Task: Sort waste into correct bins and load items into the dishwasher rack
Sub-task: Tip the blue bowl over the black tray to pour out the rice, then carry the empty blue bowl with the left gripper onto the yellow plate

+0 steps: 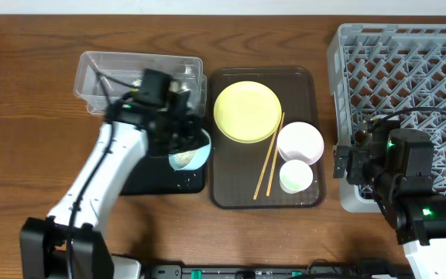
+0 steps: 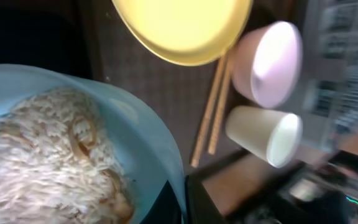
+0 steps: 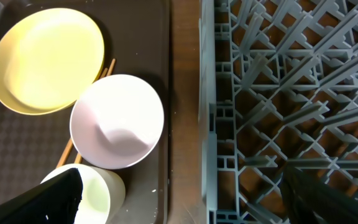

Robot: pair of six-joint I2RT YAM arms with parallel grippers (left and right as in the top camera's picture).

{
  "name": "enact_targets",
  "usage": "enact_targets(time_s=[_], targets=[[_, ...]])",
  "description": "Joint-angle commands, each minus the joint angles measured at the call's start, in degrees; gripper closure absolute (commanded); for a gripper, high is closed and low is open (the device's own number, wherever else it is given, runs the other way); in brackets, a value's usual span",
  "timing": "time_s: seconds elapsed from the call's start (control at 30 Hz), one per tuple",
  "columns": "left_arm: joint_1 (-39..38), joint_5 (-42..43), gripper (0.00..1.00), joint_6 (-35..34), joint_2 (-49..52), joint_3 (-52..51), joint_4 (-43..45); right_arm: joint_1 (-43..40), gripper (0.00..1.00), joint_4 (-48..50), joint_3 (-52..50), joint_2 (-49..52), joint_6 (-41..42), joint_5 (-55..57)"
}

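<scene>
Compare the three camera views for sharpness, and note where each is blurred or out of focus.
Overhead: sharp mostly, but the left arm is motion-smeared by the clear tub. Left wrist: soft all over, the light blue bowl and its rice close up and unfocused, the rack streaked. Right wrist: crisp on the white-pink bowl and rack, with a soft sheen on the yellow plate.

Two bowls (image 1: 196, 153) (image 1: 300, 142); one yellow plate (image 1: 247, 111); one cup (image 1: 296, 176); two chopsticks (image 1: 269, 155); two bins (image 1: 91, 74) (image 1: 157, 183); one rack (image 1: 401, 54); one brown tray (image 1: 231, 186).

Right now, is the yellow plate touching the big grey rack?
Apart. The overhead view shows the yellow plate lying on the brown tray, and a strip of bare table separates that tray from the grey rack.
</scene>
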Motion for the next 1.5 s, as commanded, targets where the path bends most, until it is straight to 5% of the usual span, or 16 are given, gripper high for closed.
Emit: enact_targets(time_s=[0.0, 0.27, 0.6, 1.2, 1.47], targets=[[5.8, 19.6, 0.94, 10.3, 2.1, -3.1, -0.3, 0.4, 0.01, -0.1, 1.0, 0.0, -0.1, -0.2], [17.2, 38.1, 0.94, 13.8, 10.6, -8.0, -0.3, 0.4, 0.01, -0.1, 1.0, 0.0, -0.1, -0.2], [23.0, 48.7, 0.94, 11.3, 19.3, -8.3, -0.3, 0.4, 0.01, -0.6, 1.0, 0.0, -0.1, -0.2], [25.9, 49.7, 0.94, -23.3, 19.4, -8.3, -0.3, 0.4, 0.01, -0.6, 1.0, 0.0, -0.1, -0.2], [26.7, 49.7, 0.92, -28.6, 19.4, -8.3, -0.3, 0.4, 0.01, -0.6, 1.0, 0.0, -0.1, -0.2]])
